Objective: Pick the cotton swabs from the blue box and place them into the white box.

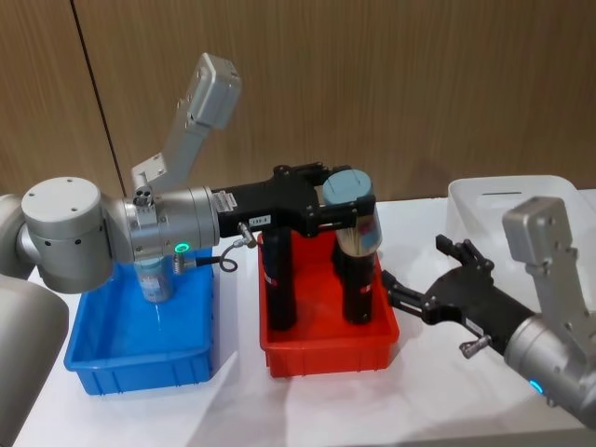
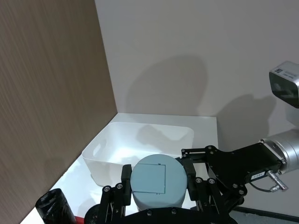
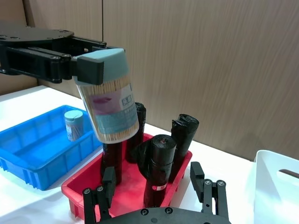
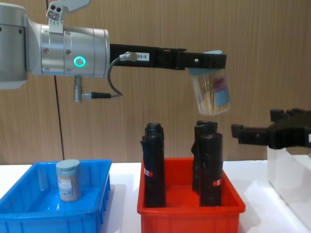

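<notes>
The left arm is stretching level across the scene from the robot's left, its left end effector (image 1: 341, 209) pinching a jar of cotton swabs (image 4: 212, 92) by the pale blue lid. That jar is hanging tilted in the air above the red bin (image 1: 326, 355), higher than the black cylinders (image 4: 154, 165) standing upright inside it, and it is sitting between the blue box (image 1: 140, 365) and the white box (image 1: 484, 192) without touching either. The right arm is waiting low on the robot's right, its right end effector (image 1: 416, 264) pointing toward the red bin with its fingers spread and holding nothing. A second jar of cotton swabs (image 1: 155, 280) is standing upright in the blue box. The white box is resting at the right end of the white bench (image 1: 233, 412); its inside is empty.
</notes>
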`<state>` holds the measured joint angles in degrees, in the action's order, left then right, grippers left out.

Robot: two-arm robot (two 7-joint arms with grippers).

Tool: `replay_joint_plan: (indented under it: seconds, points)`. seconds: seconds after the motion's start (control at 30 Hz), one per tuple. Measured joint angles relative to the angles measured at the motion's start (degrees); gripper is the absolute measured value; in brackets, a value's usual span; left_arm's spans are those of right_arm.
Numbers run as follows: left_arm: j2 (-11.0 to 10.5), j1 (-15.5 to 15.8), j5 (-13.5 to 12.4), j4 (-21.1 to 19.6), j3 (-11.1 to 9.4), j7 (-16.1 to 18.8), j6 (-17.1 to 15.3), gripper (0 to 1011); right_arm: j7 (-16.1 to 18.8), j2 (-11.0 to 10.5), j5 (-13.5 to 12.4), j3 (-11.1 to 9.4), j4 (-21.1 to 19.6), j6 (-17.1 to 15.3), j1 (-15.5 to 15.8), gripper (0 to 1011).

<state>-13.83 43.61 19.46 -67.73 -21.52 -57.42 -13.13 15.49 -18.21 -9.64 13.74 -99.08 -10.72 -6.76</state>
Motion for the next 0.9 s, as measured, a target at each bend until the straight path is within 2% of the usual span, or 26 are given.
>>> replay_joint_plan:
  seconds: [0.5, 0.9]
  points:
    - [0.1, 0.1, 0.0, 0.1, 0.0, -0.1, 0.0, 669, 3.1, 1.2, 1.8, 0.0, 1.7, -4.3, -4.5, 1002]
    - [0.1, 0.1, 0.0, 0.1, 0.0, -0.2, 0.0, 669, 5.6, 2.0, 1.8, 0.2, 2.7, -7.0, -7.0, 1002]
